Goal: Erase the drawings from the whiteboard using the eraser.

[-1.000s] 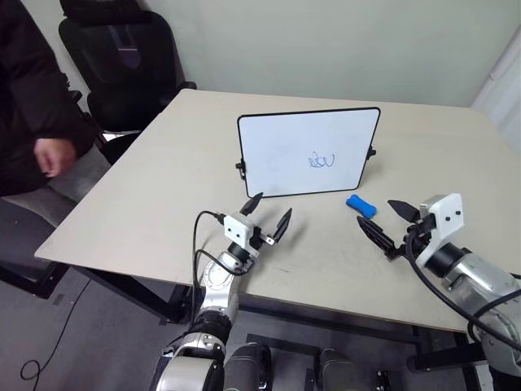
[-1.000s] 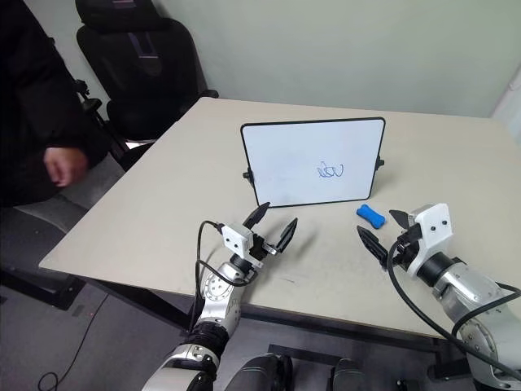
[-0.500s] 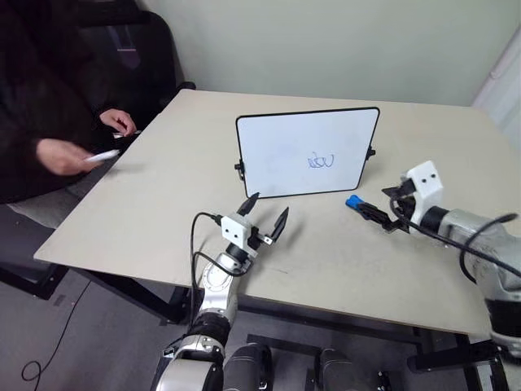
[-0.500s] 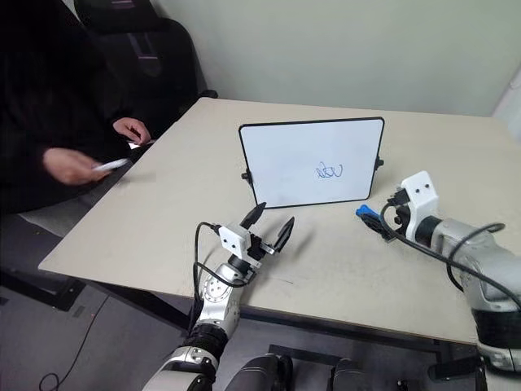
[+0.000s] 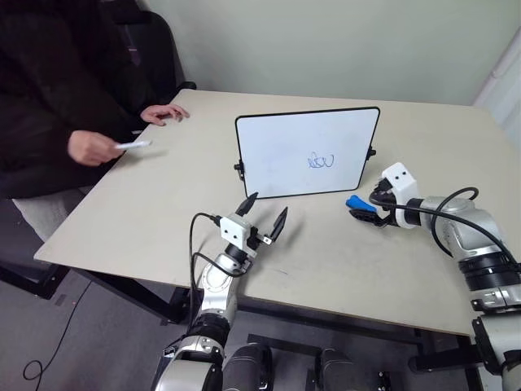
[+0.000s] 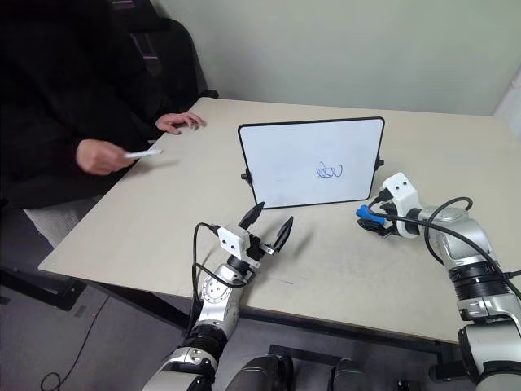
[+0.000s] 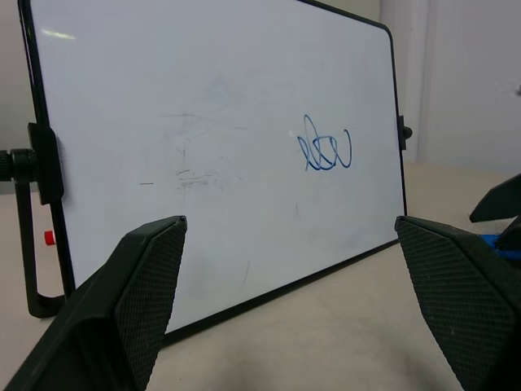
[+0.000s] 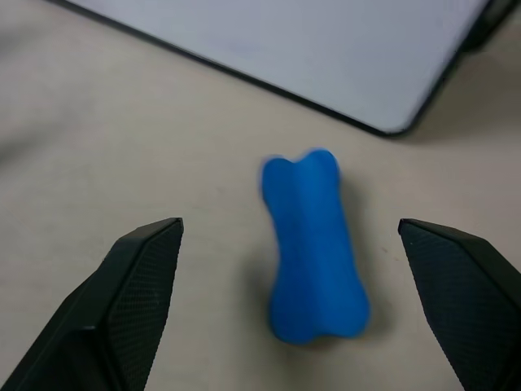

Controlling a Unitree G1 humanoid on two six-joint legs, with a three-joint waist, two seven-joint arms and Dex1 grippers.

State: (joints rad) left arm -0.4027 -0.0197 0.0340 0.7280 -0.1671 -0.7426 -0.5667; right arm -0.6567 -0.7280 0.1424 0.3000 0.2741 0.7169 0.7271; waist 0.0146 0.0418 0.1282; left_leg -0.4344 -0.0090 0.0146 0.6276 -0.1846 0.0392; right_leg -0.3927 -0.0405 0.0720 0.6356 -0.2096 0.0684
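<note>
Right hand (image 5: 365, 213) has swung in from near edge of surface (image 5: 163, 187), fingers apart, now straddling eraser (image 8: 312, 244) lying just beside whiteboard (image 5: 277, 155). Grasp imminent; drawings (image 5: 321, 160) untouched. Left hand (image 5: 262, 216) idle, apart.

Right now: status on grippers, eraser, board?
Right gripper open, straddling eraser, no contact. Left gripper open, idle before whiteboard. Drawings unerased. Nothing blocking.

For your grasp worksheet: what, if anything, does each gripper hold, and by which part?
Nothing. The right gripper is open around the eraser on the table, not touching it; the left gripper is open before the whiteboard.
</note>
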